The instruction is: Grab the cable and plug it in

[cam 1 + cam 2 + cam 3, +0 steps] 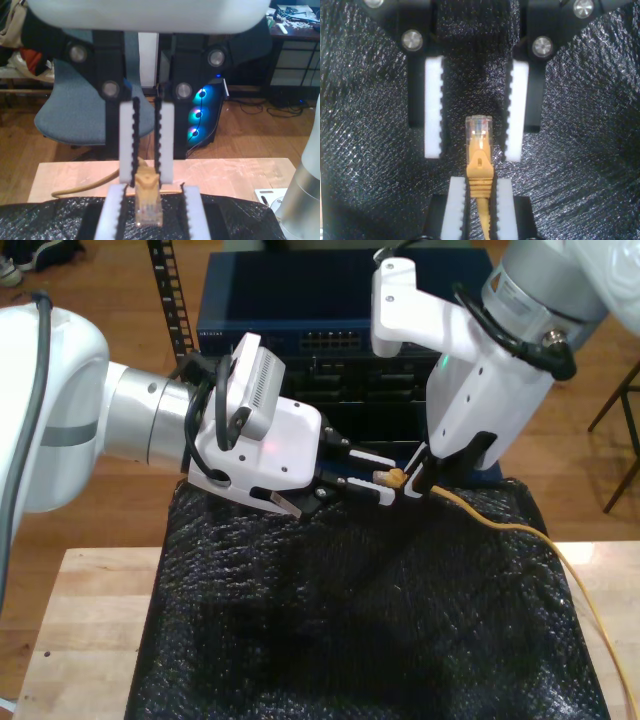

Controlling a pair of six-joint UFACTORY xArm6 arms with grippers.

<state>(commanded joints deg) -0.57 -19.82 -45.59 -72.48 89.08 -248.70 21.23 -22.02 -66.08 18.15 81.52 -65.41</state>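
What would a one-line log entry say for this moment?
my first gripper: shut on long yellow network cable behind its clear plastic plug | my second gripper: open, jaws either side of plug | over black mesh mat

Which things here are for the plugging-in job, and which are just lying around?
For the job:
yellow cable
clear plug
my first gripper, shut on the cable
my second gripper, open around the plug
blue box with ports, probably where it plugs in

Just lying about:
black mat
wooden table
grey chair
computer with glowing fans
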